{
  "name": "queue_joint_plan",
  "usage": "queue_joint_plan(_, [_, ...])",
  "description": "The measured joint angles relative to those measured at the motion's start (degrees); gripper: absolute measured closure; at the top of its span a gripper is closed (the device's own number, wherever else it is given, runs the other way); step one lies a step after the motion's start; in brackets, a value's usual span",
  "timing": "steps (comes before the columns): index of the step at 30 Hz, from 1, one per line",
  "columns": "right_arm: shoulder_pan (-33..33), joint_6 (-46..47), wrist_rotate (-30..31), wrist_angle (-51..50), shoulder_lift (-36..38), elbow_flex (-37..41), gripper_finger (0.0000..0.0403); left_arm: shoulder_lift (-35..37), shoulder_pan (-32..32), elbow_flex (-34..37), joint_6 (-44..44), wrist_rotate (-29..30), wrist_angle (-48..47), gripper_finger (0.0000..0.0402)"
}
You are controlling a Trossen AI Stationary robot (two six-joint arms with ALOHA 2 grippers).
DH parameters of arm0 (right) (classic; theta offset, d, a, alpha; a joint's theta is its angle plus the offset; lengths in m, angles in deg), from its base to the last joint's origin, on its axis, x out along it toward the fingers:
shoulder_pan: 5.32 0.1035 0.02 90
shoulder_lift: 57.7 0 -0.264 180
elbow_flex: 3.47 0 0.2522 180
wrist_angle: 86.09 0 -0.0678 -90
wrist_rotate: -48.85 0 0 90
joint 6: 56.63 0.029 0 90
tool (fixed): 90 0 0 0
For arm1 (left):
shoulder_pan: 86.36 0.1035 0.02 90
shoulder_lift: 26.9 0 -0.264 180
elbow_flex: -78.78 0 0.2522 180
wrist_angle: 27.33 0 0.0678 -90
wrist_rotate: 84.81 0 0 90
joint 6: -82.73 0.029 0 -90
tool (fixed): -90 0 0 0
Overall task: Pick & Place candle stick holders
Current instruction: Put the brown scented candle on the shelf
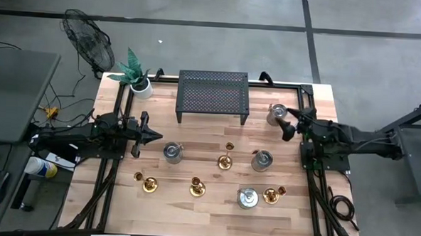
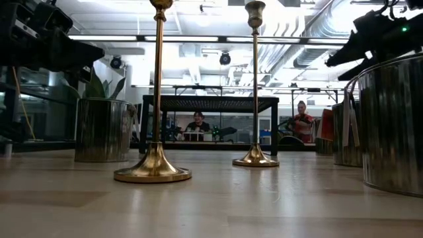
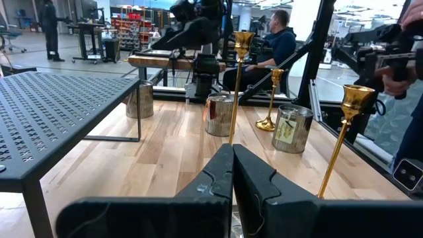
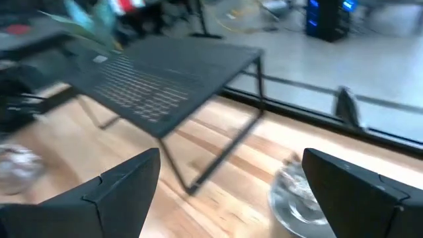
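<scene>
R pincer (image 1: pixel 284 124) beside silver cup (image 1: pixel 275 114)

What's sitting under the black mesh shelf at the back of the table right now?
From the low view, only bare wooden table shows beneath the black mesh shelf, between its legs. From above, the shelf top covers that spot, so anything small and flat there can't be ruled out.

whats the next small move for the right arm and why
Probably move the right gripper onto the silver tin at the table's far right to grasp it. Its fingers are open and empty, and all the holders stand untouched.
</scene>
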Motion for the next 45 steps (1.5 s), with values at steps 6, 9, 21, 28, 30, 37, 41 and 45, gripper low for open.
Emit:
queue_joint_plan(6, [-9.51,8.76,-7.96,-11.63,-12.09,-8.69,0.004,-0.01,0.0,0.0,0.0,0.0,0.01,0.0401])
queue_joint_plan(9, [-15.11,10.63,-12.75,-20.75,-20.04,-13.72,0.0038,0.0,0.0,0.0,0.0,0.01,0.0,0.0401])
queue_joint_plan(21, [-24.09,6.94,-20.07,-27.38,-43.09,-24.65,0.0036,0.0,0.0,0.0,0.0,0.02,0.02,0.0401])
queue_joint_plan(28, [-26.12,5.81,-20.53,-28.55,-48.51,-28.16,0.0036,-0.01,0.0,0.0,0.0,0.01,0.0,0.0401])
queue_joint_plan(30, [-26.77,5.84,-21.46,-28.59,-49.72,-28.54,0.0036,0.0,0.0,0.0,0.0,0.0,0.0,0.0401])
queue_joint_plan(37, [-28.29,6.95,-21.73,-28.44,-52.65,-28.83,0.0036,-0.02,0.0,0.0,0.0,0.0,0.0,0.0401])
queue_joint_plan(41, [-28.42,7.14,-20.2,-28.48,-52.59,-28.84,0.0036,-0.02,0.0,0.0,0.0,0.02,0.02,0.0401])
queue_joint_plan(45, [-28.37,7.82,-18.05,-28.31,-52.14,-28.84,0.0036,0.0,0.0,0.0,0.0,0.02,0.0,0.0401])
